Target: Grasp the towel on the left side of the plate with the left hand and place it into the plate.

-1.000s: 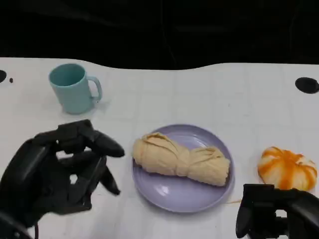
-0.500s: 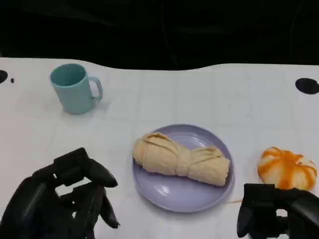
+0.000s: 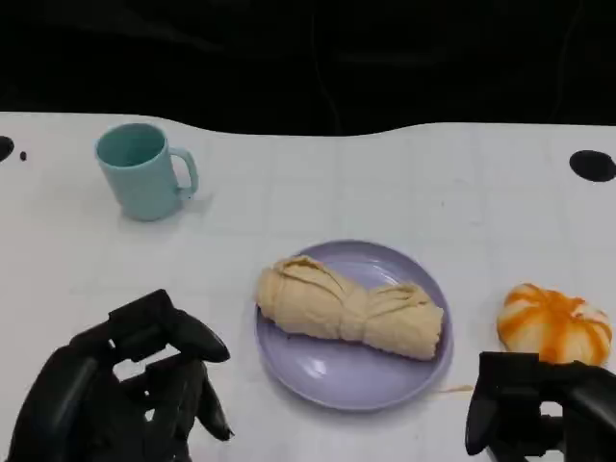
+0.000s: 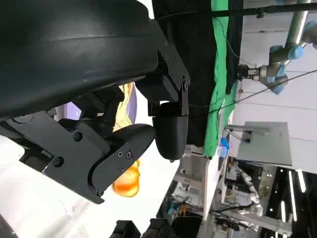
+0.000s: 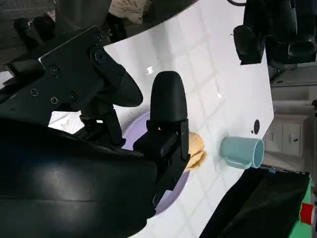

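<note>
No readable writing or brand marks on anything you can see. Counts: one towel, one plate, one mug, one orange pumpkin-like object, two black hands. The tan towel is rolled and lies across the lavender plate, its left end reaching over the rim, resting on it. Your left hand sits on the near-left side of the plate, apart from it and not touching the towel; fingers are nearly closed, holding nothing. Your right hand is on the near-right side of the plate, just in front of the orange object; nothing is visibly in it, but you can't tell how far its fingers are parted. The teal mug stands upright far-left of the plate, handle toward the plate, well apart. The white table carries everything.
</note>
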### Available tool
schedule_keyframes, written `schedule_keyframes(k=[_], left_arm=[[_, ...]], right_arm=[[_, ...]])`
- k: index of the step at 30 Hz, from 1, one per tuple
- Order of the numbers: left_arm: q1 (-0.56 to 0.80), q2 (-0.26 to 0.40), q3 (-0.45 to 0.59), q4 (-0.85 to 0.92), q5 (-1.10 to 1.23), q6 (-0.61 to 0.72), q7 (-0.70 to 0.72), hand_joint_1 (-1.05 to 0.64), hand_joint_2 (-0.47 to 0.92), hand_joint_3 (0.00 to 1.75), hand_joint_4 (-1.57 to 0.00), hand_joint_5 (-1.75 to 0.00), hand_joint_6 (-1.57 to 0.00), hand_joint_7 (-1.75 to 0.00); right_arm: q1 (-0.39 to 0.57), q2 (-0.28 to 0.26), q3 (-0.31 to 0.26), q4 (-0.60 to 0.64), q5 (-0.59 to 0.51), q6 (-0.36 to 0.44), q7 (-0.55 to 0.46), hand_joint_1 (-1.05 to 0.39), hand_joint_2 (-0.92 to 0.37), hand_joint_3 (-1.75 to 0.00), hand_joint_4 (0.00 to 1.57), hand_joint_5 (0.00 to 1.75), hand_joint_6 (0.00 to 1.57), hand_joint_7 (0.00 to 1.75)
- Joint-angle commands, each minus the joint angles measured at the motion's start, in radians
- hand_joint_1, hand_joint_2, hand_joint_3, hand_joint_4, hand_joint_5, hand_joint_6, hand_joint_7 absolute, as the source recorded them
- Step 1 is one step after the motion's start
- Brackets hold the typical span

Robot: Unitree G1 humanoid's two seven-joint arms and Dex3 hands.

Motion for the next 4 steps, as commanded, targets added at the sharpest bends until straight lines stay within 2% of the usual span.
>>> schedule_keyframes(k=[1, 4], left_arm=[[0.001, 0.006, 0.0, 0.011, 0.005, -0.028, -0.002, -0.12, 0.52, 1.21, -0.88, -1.62, -0.82, -1.4], [0.001, 0.009, -0.004, 0.013, 0.011, -0.031, 0.002, -0.13, 0.52, 1.2, -0.88, -1.62, -0.82, -1.41]], right_arm=[[0.004, -0.009, -0.015, -0.004, 0.018, 0.007, 0.005, -0.02, -0.55, -1.24, 0.7, 1.75, 0.62, 1.52], [0.002, -0.01, -0.013, -0.006, 0.017, 0.014, 0.003, -0.02, -0.55, -1.24, 0.7, 1.75, 0.61, 1.52]])
